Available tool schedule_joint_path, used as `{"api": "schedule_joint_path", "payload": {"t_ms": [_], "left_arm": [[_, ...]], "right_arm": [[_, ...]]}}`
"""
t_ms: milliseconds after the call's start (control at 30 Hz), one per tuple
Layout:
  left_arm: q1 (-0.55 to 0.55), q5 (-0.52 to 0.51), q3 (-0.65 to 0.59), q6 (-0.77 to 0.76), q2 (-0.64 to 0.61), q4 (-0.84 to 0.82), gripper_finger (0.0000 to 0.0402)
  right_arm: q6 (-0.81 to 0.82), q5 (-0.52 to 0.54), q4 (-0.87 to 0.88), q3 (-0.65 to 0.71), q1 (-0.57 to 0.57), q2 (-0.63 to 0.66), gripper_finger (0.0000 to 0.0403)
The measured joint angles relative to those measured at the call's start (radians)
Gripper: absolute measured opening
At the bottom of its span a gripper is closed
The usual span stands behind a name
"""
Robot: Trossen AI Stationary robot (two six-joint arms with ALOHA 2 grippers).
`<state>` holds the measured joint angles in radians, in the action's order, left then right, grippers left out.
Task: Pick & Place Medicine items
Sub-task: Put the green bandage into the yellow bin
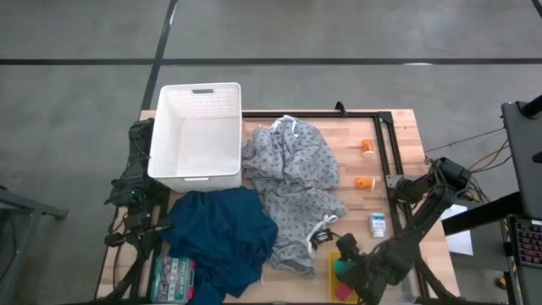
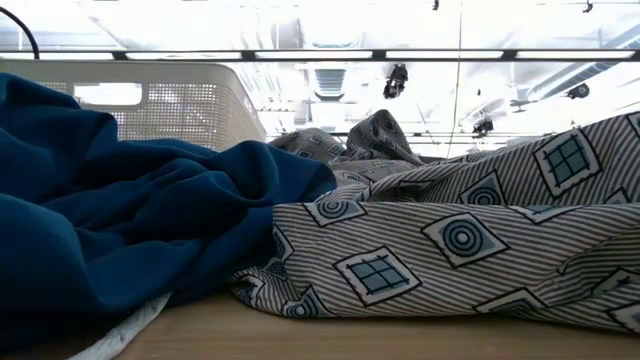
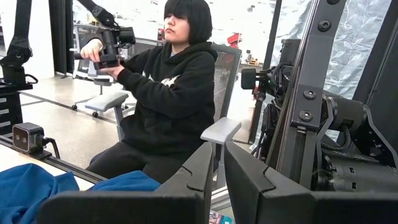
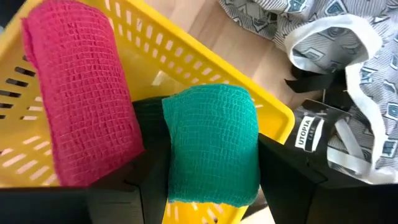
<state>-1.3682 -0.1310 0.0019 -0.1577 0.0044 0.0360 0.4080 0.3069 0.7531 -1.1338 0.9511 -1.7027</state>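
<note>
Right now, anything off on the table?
Yes. The right gripper is shut on a green roll over the yellow basket, while the white carton and orange pieces sit untouched. Clothes sprawl mid-table.

Around my table (image 1: pixel 398 144) lies grey concrete floor (image 1: pixel 339 34) crossed by dark lines. Beyond it, a person (image 3: pixel 168 93) sits in an office chair (image 3: pixel 221 127); bright ceiling lights (image 2: pixel 330 50) glare overhead.
</note>
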Motion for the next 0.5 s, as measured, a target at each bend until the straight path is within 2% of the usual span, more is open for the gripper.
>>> {"api": "schedule_joint_path", "payload": {"t_ms": [300,500], "left_arm": [[0.0,0.0,0.0,0.0,0.0,0.0,0.0047],[0.0,0.0,0.0,0.0,0.0,0.0,0.0047]], "right_arm": [[0.005,0.0,-0.044,0.035,0.0,0.0,0.0207],[0.018,0.002,-0.054,0.025,0.0,0.001,0.0238]]}}
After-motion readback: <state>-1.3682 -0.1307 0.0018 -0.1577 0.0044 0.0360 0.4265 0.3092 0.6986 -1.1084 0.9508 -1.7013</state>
